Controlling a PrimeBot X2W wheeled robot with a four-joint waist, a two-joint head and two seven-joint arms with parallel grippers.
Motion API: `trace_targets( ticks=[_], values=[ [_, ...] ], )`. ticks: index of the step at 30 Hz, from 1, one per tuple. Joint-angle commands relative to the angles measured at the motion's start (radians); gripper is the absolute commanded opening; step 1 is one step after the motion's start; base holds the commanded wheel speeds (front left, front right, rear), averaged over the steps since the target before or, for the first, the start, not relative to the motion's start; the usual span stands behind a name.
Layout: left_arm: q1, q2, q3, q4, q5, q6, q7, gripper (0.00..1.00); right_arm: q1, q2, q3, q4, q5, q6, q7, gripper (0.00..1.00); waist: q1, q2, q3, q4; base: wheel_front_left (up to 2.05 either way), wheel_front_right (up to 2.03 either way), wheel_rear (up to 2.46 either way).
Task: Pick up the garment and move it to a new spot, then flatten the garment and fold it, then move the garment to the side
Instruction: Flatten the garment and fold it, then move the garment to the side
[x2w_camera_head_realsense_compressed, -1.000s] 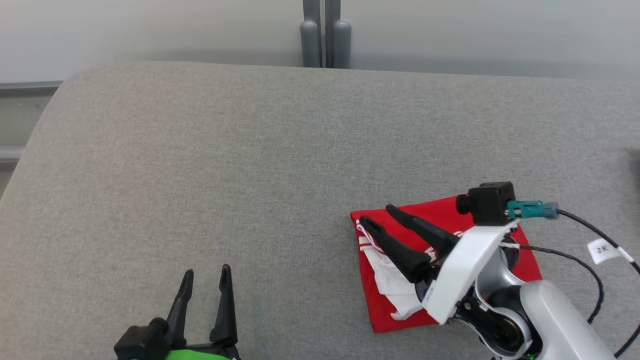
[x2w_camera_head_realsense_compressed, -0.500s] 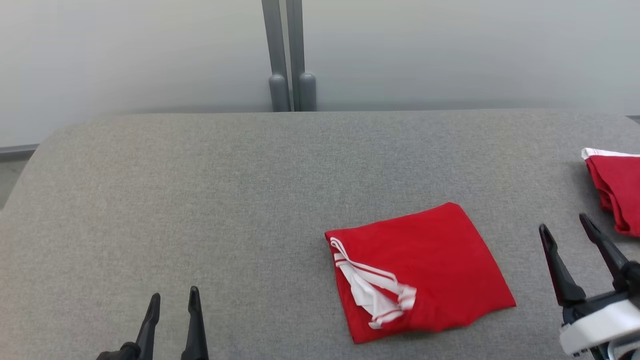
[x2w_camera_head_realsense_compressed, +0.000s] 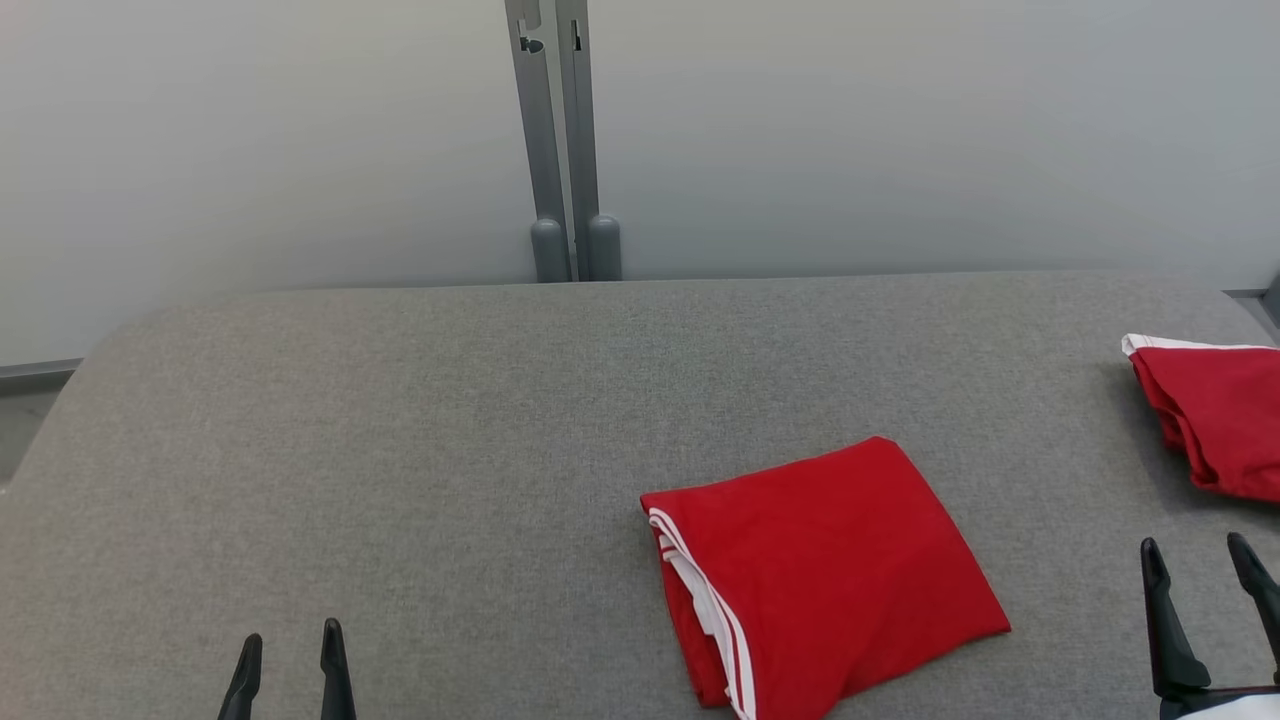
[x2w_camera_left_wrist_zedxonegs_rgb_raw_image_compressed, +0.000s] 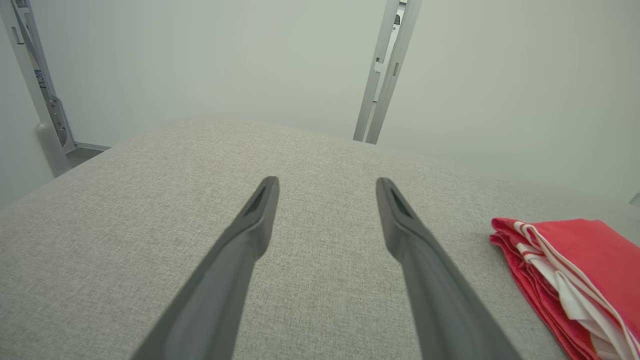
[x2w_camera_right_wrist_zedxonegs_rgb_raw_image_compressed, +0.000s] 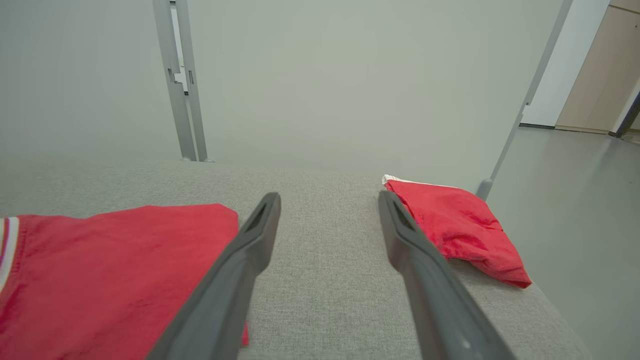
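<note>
A folded red garment (x2w_camera_head_realsense_compressed: 825, 570) with white trim along its left edge lies flat on the grey padded table (x2w_camera_head_realsense_compressed: 400, 450), right of the middle. The same garment (x2w_camera_left_wrist_zedxonegs_rgb_raw_image_compressed: 575, 270) sits at the right of the left wrist view and as the garment (x2w_camera_right_wrist_zedxonegs_rgb_raw_image_compressed: 110, 270) at the left of the right wrist view. My left gripper (x2w_camera_head_realsense_compressed: 290, 660) stands open at the lower left, well clear of the cloth, with nothing between its fingers. My right gripper (x2w_camera_head_realsense_compressed: 1200, 575) stands open at the lower right, just right of the garment, empty as well.
A second red cloth (x2w_camera_head_realsense_compressed: 1215, 415) with a white edge lies bunched at the table's far right edge, also the red cloth (x2w_camera_right_wrist_zedxonegs_rgb_raw_image_compressed: 455, 225) in the right wrist view. Grey metal posts (x2w_camera_head_realsense_compressed: 560, 150) rise behind the table against a pale wall. Floor drops off past the right edge.
My right gripper has drawn back from the folded garment to the lower right. The garment's white trim has settled flatter. The head camera has tilted up, shifting the whole picture down.
</note>
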Motion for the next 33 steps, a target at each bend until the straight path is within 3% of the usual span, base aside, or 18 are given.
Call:
trace_targets(
  ticks=[1,5,11,15,21,32,33],
  values=[
    [0.013,0.002,0.005,-0.002,0.007,-0.003,-0.003,1.0,0.011,0.001,-0.001,-0.001,-0.007,0.0,-0.002,1.0,0.0,0.0,-0.004,-0.003,0.0,0.0,0.0],
    [0.003,0.002,0.0,-0.015,0.005,0.003,-0.003,1.0,-0.004,0.006,0.019,0.006,0.014,0.0,-0.002,1.0,0.0,0.0,0.003,-0.003,0.0,0.0,0.0],
    [-0.008,0.002,-0.012,-0.038,0.003,0.01,-0.003,1.0,-0.091,-0.049,0.129,0.042,0.126,0.0,-0.002,1.0,0.0,0.0,0.034,0.013,0.0,0.0,0.0],
    [-0.024,0.002,-0.033,-0.038,-0.002,0.015,-0.003,1.0,-0.208,-0.119,0.241,0.16,0.217,0.0,0.155,1.0,0.0,0.0,0.067,0.037,0.0,0.0,0.0],
    [-0.063,0.002,-0.074,-0.028,-0.028,0.029,-0.003,1.0,-0.408,-0.138,0.34,0.333,0.302,0.0,0.342,1.0,0.0,0.0,0.151,0.077,0.0,0.0,0.0],
    [-0.146,0.002,-0.125,-0.012,-0.053,0.038,-0.003,1.0,-0.574,-0.125,0.426,0.591,0.5,0.0,0.501,1.0,0.0,0.0,0.236,0.156,0.0,0.0,0.0],
    [-0.145,0.002,-0.121,-0.012,-0.053,0.041,-0.003,1.0,-0.576,-0.123,0.436,0.588,0.534,0.0,0.514,0.27,0.0,0.0,0.235,0.155,0.0,0.0,0.0]
  ],
)
